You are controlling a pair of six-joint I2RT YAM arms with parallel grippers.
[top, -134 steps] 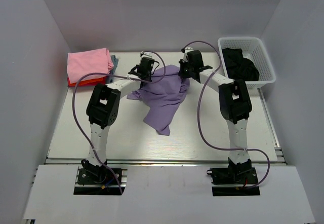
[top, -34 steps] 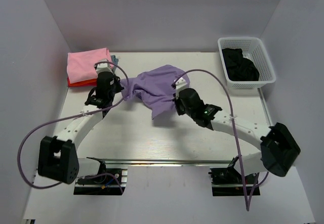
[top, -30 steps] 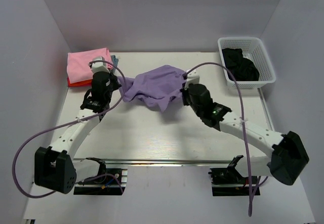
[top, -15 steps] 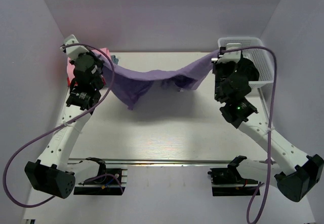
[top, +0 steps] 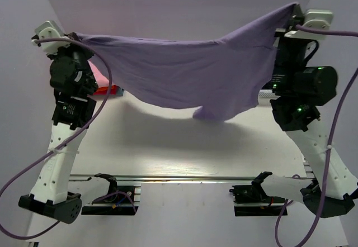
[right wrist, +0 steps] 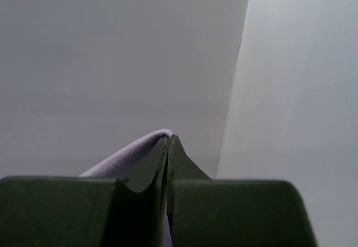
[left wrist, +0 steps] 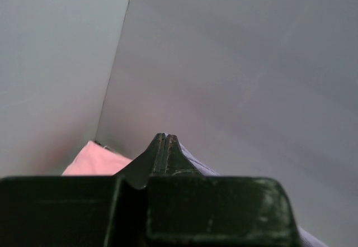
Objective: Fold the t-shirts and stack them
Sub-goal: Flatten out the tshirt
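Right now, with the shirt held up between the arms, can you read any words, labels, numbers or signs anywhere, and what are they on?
No readable text in any view.
purple shirt: plain cloth, no print or tag showing.
pink shirt: plain.
left gripper and right gripper: plain black, no markings.
right arm: black housing, no legible label.

Pale grey walls (top: 168,6), white table (top: 184,146).

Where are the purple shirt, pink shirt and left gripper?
purple shirt (top: 196,74), top view, middle of the cloth.
pink shirt (left wrist: 92,160), left wrist view, top face.
left gripper (left wrist: 164,141), left wrist view, between its fingertips.
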